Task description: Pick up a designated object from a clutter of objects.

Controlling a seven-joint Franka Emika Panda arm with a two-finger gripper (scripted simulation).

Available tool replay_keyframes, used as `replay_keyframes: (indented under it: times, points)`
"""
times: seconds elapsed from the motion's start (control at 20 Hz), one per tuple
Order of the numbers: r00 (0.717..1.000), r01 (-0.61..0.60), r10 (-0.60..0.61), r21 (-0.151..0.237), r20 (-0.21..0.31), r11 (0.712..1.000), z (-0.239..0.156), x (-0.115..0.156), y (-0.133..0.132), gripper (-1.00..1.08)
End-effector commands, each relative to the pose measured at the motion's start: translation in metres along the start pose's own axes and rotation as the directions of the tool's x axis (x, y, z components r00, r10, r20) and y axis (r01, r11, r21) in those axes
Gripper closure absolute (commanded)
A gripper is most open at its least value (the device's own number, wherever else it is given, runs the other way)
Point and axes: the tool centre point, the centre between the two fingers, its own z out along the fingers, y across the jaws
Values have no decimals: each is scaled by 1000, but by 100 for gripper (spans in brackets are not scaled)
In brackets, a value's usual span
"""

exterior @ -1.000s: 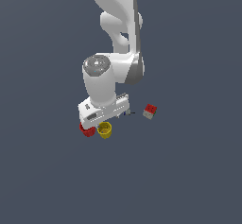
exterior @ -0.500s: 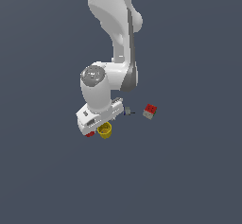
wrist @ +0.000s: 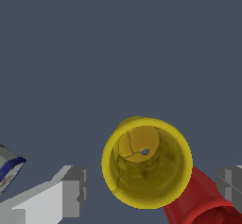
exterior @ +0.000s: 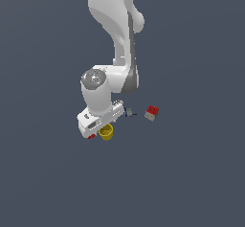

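The yellow cup [exterior: 106, 132] stands upright on the floor, partly under the white gripper hand [exterior: 99, 125]. In the wrist view the yellow cup [wrist: 146, 168] shows its open mouth between the two grey fingers [wrist: 72, 190]. The gripper [wrist: 152, 185] is open and wide around it, touching nothing. The red cup [wrist: 203, 202] lies right against the yellow one, near the other finger. In the exterior view only a sliver of the red cup [exterior: 91, 136] shows under the hand.
A tiny grey-blue piece [exterior: 129, 112] lies just to the exterior view's right of the hand, and appears in the wrist view as the grey-blue piece [wrist: 7, 171]. A red-and-white cube [exterior: 151, 112] sits farther right. Dark floor surrounds everything.
The hand has come down over the two cups. It now hides most of the red cup and part of the yellow one. The objects have not moved.
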Motion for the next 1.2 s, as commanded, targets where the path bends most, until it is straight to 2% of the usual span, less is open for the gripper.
replay_keyframes:
  times: [0.0, 0.35, 0.65, 0.7, 1.15]
  points:
    - [1000, 1, -1, 0, 0, 1000, 6, 0, 0, -92]
    - [1000, 3, -3, 0, 0, 1000, 38, -1, -1, -92]
    - [1000, 4, -4, 0, 0, 1000, 48, 0, 0, -92]
    - [1000, 4, -4, 0, 0, 1000, 48, 0, 0, 108]
    - [1000, 4, -4, 0, 0, 1000, 48, 0, 0, 108]
